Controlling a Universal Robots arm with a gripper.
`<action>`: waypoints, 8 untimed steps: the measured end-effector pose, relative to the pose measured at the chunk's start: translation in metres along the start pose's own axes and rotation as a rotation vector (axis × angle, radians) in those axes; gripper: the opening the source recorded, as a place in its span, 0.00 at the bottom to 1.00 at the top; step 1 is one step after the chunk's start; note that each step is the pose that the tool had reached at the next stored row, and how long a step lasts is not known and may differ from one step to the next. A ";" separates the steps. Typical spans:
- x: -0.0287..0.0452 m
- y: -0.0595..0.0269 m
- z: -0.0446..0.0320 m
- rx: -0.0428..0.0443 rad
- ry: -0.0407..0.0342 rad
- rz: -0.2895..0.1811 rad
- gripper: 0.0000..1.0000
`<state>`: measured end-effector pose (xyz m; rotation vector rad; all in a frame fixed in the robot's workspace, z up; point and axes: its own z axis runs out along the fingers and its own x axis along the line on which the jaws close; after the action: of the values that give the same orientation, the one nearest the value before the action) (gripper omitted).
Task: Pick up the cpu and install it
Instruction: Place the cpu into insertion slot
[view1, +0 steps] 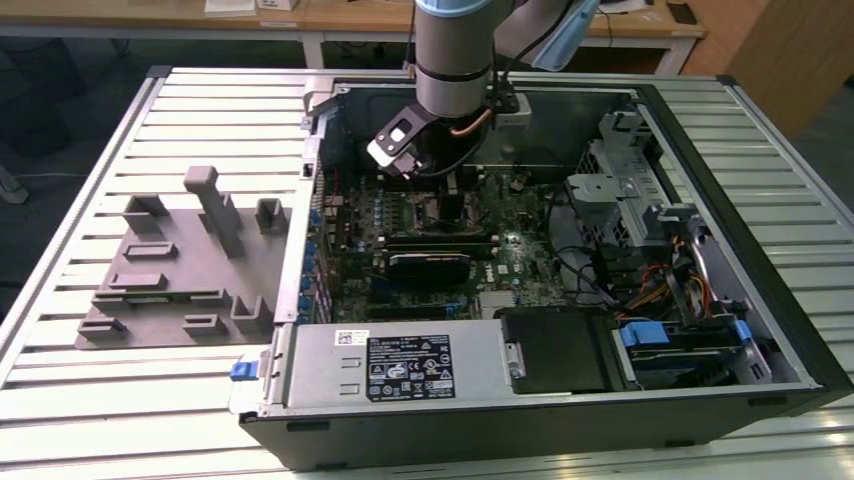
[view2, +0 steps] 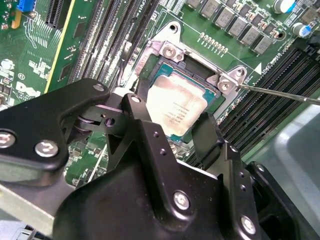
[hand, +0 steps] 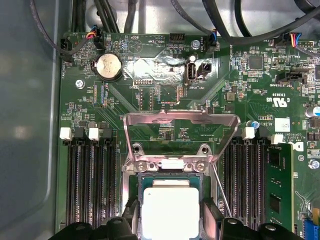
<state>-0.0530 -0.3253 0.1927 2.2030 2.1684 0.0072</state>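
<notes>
Black fingers (view2: 207, 137) stand part open around the pale silver square cpu (view2: 175, 107), low in the black square socket (view2: 192, 65) of the green motherboard (hand: 165, 95). Pickup does not look done. The silver metal retention frame (hand: 180, 122) stands open, not yet clamped.

Robotics lab bench: slotted metal surface (view1: 120, 420), opened computer case (view1: 534, 435), grey fixture plate (view1: 147, 290), wooden desks (view1: 347, 20) far behind.

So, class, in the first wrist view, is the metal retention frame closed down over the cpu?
No, the metal retention frame stands flipped up beyond the cpu, whose silver top lies uncovered.
</notes>
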 end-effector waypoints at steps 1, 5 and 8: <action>-0.0001 0.0000 -0.0006 0.0003 -0.0004 0.000 0.62; -0.0001 0.0001 -0.0025 -0.0001 0.0002 0.000 0.62; -0.0001 0.0001 -0.0026 -0.0001 0.0002 0.000 0.62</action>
<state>-0.0530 -0.3253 0.1952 2.2031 2.1685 0.0075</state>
